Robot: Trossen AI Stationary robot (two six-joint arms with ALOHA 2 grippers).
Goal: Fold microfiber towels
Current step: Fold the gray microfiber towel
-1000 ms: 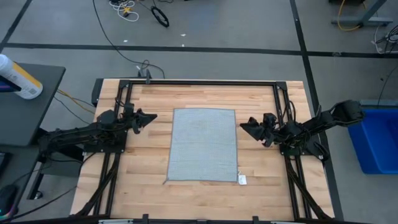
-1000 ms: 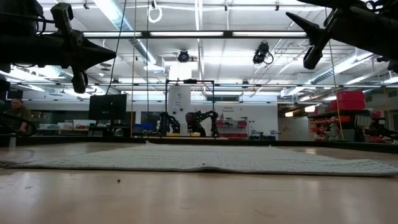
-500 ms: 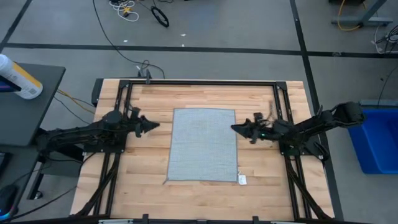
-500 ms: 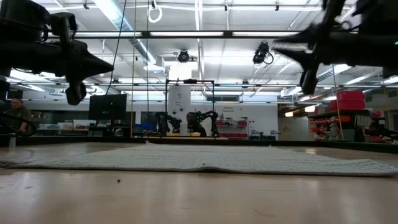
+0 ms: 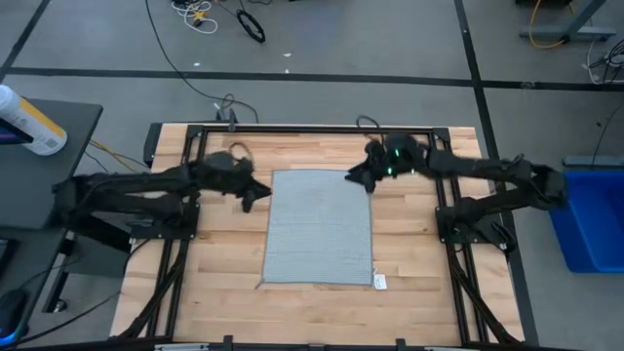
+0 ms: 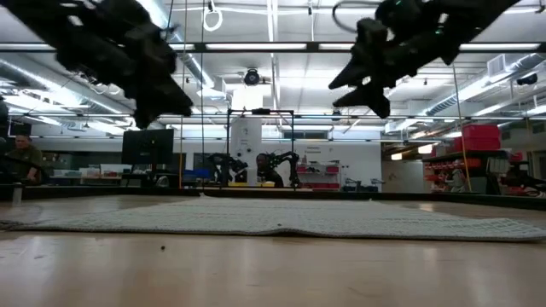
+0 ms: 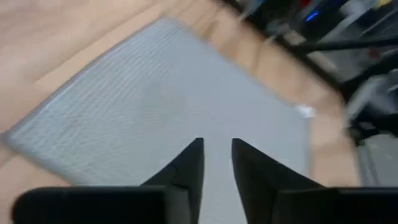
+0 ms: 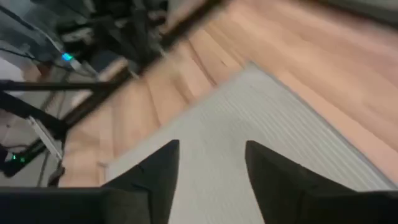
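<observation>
The wooden table [image 5: 312, 292] carries the grey-blue microfiber towel [image 5: 320, 226], spread flat at its centre, its small white tag [image 5: 379, 282] at the towel's five o'clock corner. Both dark arms reach in above the far end of the cloth, clear of the surface in the low view. The left gripper [image 5: 255, 193] hangs at the towel's ten o'clock corner, jaws a narrow gap apart and holding nothing. The right gripper [image 5: 356, 176] hangs at the one o'clock corner, jaws spread wider, also empty.
</observation>
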